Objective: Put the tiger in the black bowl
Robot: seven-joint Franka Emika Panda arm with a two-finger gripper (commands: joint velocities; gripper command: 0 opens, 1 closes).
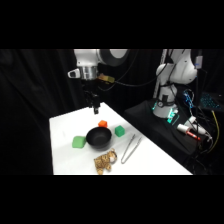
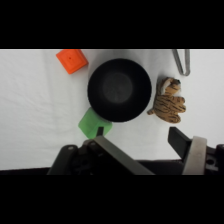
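Risks first:

- Located high above the far part of the white table [image 1: 65, 131]: white arm's two-finger gripper [image 1: 95, 108], spread wide and holding nothing. Judged well apart from the target, so a long approach ahead, with room for misalignment.
- Lying on the table just beside the round, glossy black bowl [image 1: 98, 138], on its near side: small tan-and-brown striped toy tiger [image 1: 105, 161]. In the wrist view, almost touching the bowl's rim [image 2: 119, 90]. Likely to strike or shove the bowl if closing on that side with too wide a spread.
- Resting close by on the tiger's other side: slim metal tongs [image 1: 128, 148]. Could be clipped or dragged along during descent.
- Crowding the bowl: one green block [image 1: 78, 142], a second green block [image 1: 119, 131] and a small orange cube [image 1: 102, 123]. Could be knocked on the carry if travelling low.
- Lumpy, uneven body; liable to slip or twist out of a pinch placed off-centre, and to drop short of the bowl.

Condition of the task's thing:

- Tiger [image 2: 168, 102] seen from above as a curled, striped lump with dark bands over tan and paler patches at one end. Smaller than the bowl. Not inside it. Untouched by the gripper [image 2: 139, 134].
- Bowl empty, upright, interior bare.
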